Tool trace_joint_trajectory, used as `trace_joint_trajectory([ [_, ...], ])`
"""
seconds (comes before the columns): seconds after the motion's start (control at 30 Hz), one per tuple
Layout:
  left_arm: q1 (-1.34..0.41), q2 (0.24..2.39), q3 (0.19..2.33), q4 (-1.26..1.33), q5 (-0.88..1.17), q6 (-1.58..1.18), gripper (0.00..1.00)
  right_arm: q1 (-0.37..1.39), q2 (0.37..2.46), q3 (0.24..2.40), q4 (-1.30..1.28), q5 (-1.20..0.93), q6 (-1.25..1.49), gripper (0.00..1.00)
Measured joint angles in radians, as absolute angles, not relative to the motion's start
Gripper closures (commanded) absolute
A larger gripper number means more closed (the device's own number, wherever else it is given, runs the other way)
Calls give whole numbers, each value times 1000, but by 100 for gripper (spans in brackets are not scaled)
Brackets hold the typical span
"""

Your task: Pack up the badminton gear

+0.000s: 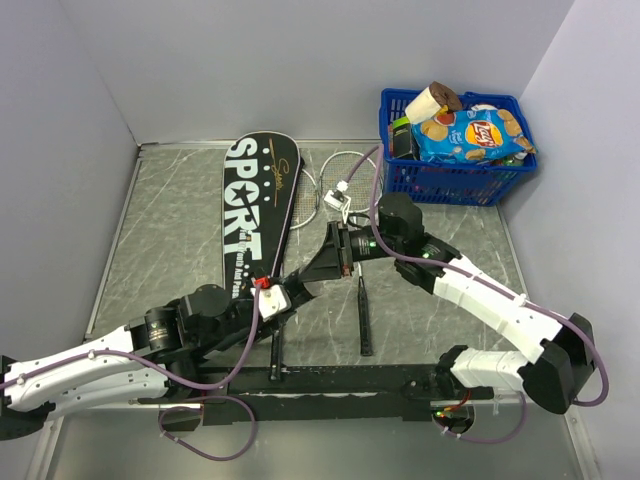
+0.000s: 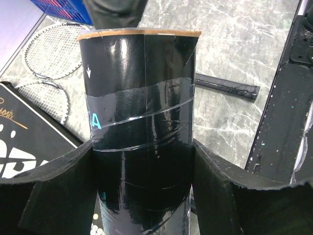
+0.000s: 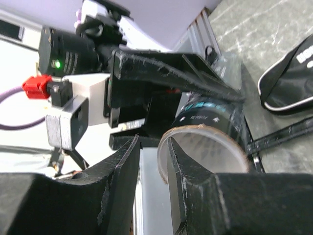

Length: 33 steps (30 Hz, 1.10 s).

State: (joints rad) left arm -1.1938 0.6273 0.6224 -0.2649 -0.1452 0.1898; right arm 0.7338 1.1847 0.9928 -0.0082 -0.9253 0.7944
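My left gripper (image 1: 290,292) is shut on the long black tube with teal print (image 2: 142,122) and holds it tilted above the table, open end up. My right gripper (image 1: 335,255) is at that open end (image 3: 205,147), jaws slightly apart. One finger is in the mouth, the other outside, and the rim stands between them untouched. Two silver-headed rackets (image 1: 345,172) lie at the back, handles (image 1: 363,315) toward me. No shuttlecock is visible. The black "SPORT" cover (image 1: 255,210) lies to the left.
The blue basket (image 1: 455,175) of snack packets stands at the back right corner. Grey walls close in the table on three sides. The black mounting rail (image 1: 350,380) runs along the near edge between the arm bases.
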Motion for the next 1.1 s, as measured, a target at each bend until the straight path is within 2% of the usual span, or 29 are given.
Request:
trace_joint_trajectory([
  [0.4, -1188, 602, 622, -295, -156, 197, 99, 694, 1222, 872, 283, -925, 929, 59],
  [0.83, -1188, 586, 616, -319, -149, 199, 99, 671, 1191, 712, 468, -875, 1006, 57],
  [1.03, -1188, 586, 615, -317, -143, 199, 99, 669, 1159, 650, 530, -847, 1028, 58],
  [1.1, -1188, 586, 615, -317, -143, 200, 99, 669, 1153, 639, 538, -841, 1031, 61],
])
